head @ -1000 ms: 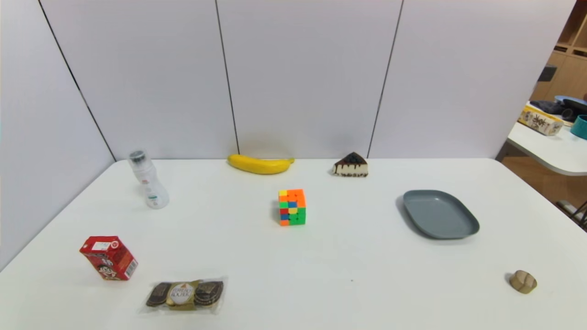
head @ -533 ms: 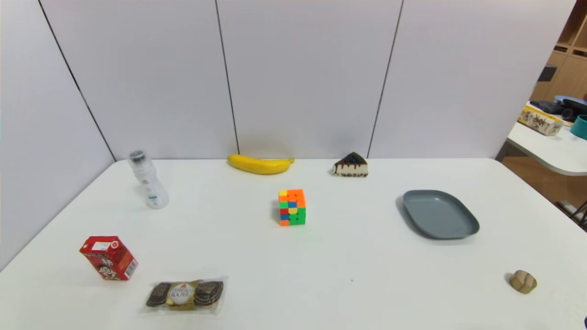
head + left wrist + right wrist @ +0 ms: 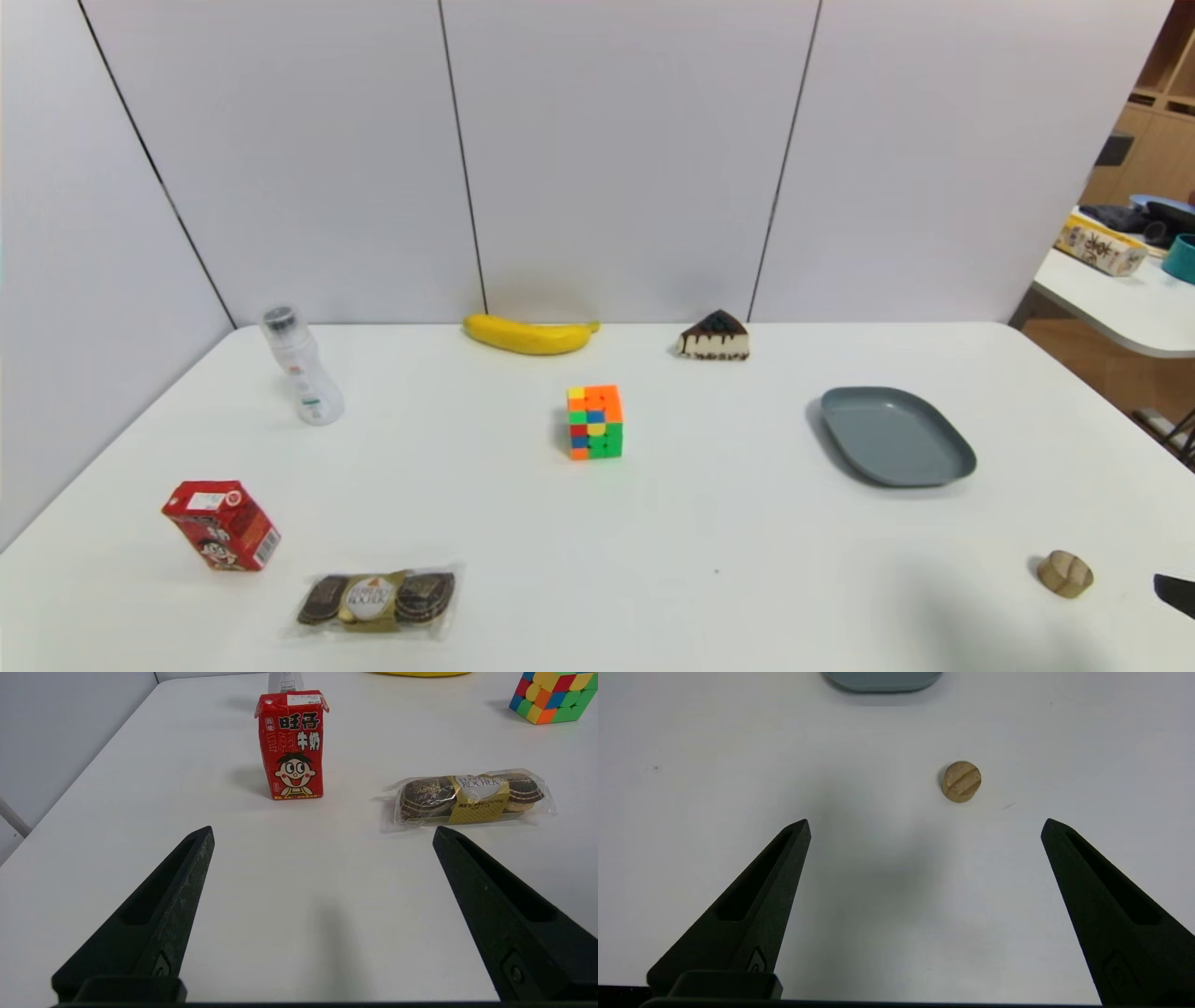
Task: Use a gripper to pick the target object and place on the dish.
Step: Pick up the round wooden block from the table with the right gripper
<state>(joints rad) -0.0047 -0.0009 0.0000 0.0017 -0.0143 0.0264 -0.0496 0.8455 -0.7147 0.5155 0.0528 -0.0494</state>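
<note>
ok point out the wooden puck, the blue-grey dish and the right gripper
wooden puck [image 3: 961,781]: right wrist view, grooved top face
blue-grey dish [image 3: 896,437]: head view, bare inner floor
right gripper [image 3: 924,828]: right wrist view, midway between open fingertips

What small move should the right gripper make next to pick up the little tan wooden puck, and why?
Probably ease the right gripper forward and down until its open fingers straddle the small tan grooved wooden puck. The puck lies ahead of the fingertips, untouched on the white table, with the blue-grey plastic dish beyond.

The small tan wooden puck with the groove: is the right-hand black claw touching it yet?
Apart. The right wrist view shows the puck on bare white table beyond the right gripper, whose fingers are open.
</note>
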